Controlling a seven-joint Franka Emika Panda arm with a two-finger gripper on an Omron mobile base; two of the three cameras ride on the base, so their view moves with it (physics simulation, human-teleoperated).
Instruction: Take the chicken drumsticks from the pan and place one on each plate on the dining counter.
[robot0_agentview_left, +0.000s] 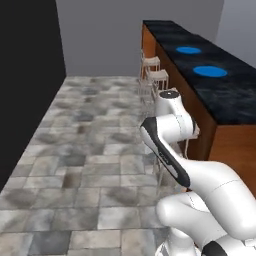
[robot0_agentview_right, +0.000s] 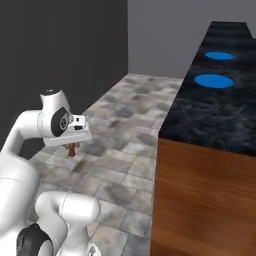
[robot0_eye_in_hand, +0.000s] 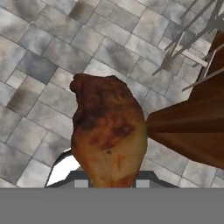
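Drumstick fills the hand view close up, clamped in the gripper over the stone-tile floor, beside the dining counter with two empty blue plates.

Fingers hidden behind drumstick — dining counter cut by edge.

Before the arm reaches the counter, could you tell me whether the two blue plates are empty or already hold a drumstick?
Both empty: the near plate and far plate are bare blue. One drumstick is clamped in the tool.
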